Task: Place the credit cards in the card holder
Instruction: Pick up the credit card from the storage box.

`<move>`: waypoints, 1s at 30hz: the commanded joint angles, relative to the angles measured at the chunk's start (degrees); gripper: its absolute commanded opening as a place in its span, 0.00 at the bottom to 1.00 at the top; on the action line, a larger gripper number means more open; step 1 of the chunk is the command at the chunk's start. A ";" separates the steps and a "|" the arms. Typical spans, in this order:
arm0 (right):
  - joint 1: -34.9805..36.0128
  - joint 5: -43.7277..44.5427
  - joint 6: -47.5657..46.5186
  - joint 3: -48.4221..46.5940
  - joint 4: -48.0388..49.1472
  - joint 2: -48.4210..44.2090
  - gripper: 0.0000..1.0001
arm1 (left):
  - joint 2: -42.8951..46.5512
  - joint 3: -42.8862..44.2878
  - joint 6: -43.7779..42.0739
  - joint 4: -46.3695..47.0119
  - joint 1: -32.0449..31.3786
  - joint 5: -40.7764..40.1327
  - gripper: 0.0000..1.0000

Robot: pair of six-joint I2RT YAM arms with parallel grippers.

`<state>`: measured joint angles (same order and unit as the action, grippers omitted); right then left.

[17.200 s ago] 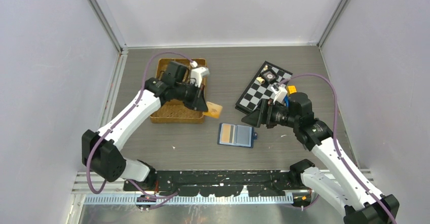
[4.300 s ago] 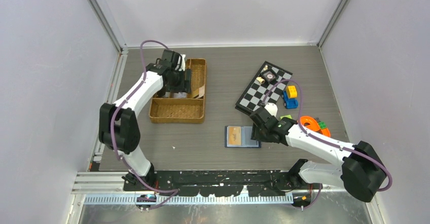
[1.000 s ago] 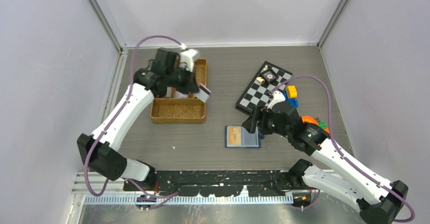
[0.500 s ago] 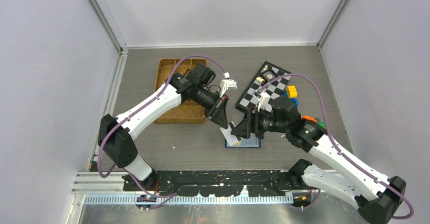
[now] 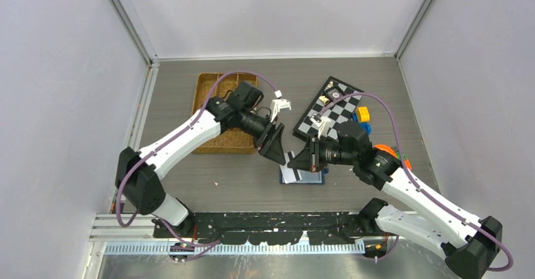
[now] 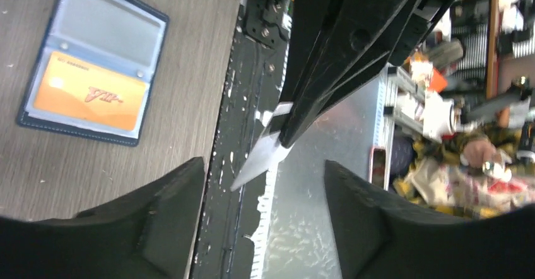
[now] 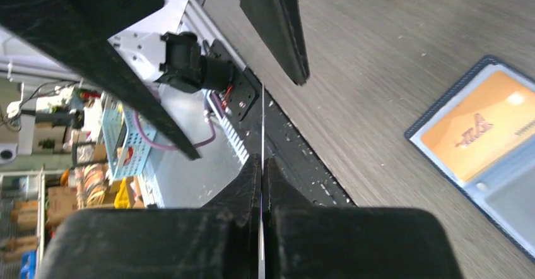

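White card (image 6: pixel 262 157) tight in right fingers (image 7: pixel 243 194), left fingers (image 6: pixel 158 219) apart; orange card (image 6: pixel 76 86): "VIP".

Grey wood-grain table (image 5: pixel 240 175); plain pale walls (image 5: pixel 63 102); aluminium corner posts (image 5: pixel 125 20).

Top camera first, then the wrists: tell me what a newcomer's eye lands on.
The two arms meet tip to tip in the middle of the top view, just above the open card holder. The right gripper pinches a white card by its edge, while the left gripper stands open facing it. Below them, an orange card sits in one pocket of the holder.
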<state>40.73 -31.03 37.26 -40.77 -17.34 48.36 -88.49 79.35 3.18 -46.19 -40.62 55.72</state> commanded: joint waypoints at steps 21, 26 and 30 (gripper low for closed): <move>-0.20 13.26 7.17 6.23 18.63 -13.44 0.01 | 15.63 -30.37 49.35 68.22 2.42 -3.17 0.43; -0.27 13.94 7.37 6.73 18.57 -13.63 0.00 | 15.48 -30.27 49.79 68.45 1.75 -2.58 0.43; -0.24 14.69 7.24 6.78 18.47 -13.94 0.00 | 15.09 -30.61 49.99 67.99 0.98 -1.28 0.38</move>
<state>40.64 -18.00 44.16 -33.95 -2.11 35.48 -73.28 48.71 52.31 18.65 -38.94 52.07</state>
